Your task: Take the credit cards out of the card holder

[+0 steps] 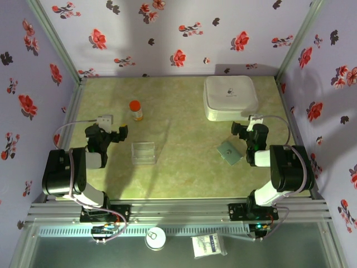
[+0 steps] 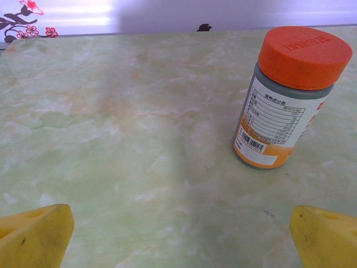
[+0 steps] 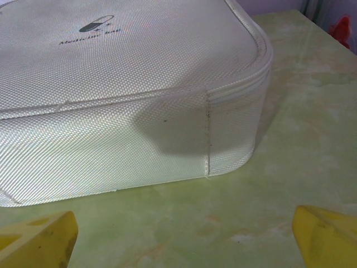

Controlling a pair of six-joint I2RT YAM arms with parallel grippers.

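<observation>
Left gripper (image 1: 110, 133) and right gripper (image 1: 249, 129), both released and empty, should first reach the card holder (image 1: 143, 152), approaching low.

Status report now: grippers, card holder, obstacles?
Left gripper, right gripper open, empty. Card holder flat beside right arm, untouched. White case close ahead.

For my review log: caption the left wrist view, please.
Open left gripper low over the green marbled table, an orange-capped bottle standing upright just ahead.

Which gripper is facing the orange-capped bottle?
The left gripper: the bottle stands upright ahead of its open jaws. The right gripper faces the white case instead.
</observation>
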